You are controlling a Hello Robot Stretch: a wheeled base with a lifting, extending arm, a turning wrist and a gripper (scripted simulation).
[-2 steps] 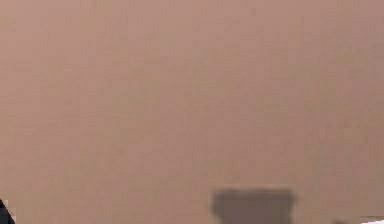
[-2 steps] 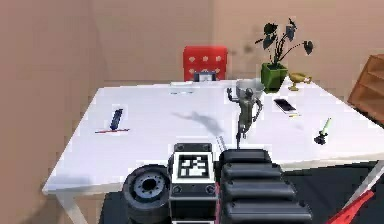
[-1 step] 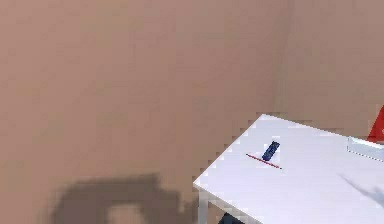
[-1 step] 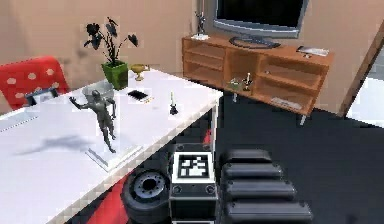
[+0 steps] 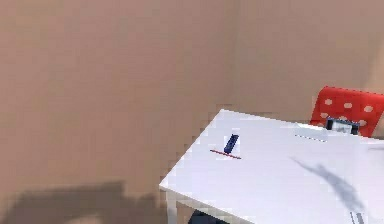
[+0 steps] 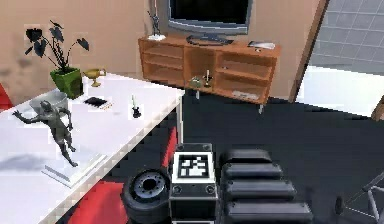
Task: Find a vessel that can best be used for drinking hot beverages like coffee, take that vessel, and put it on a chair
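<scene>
Here, a small white-and-dark thing (image 5: 340, 127) shows against the red chair (image 5: 352, 104).

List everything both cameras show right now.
table: one, white, arm side view's left
chairs: more than one, red, one beyond the table, forward view's right
statue: one, dark grey, on the table
plant: one, green pot, table's far end
cup-shaped thing: one, gold, beside the plant
flat thing: one, dark, on the table
blue thing: one, small, on the table
TV: one, dark, on the cabinet
cabinet: one, wooden, far wall
arm: one, dark, bottom edge
gripper: one, dark, left of arm; cannot tell whether it holds anything
</scene>
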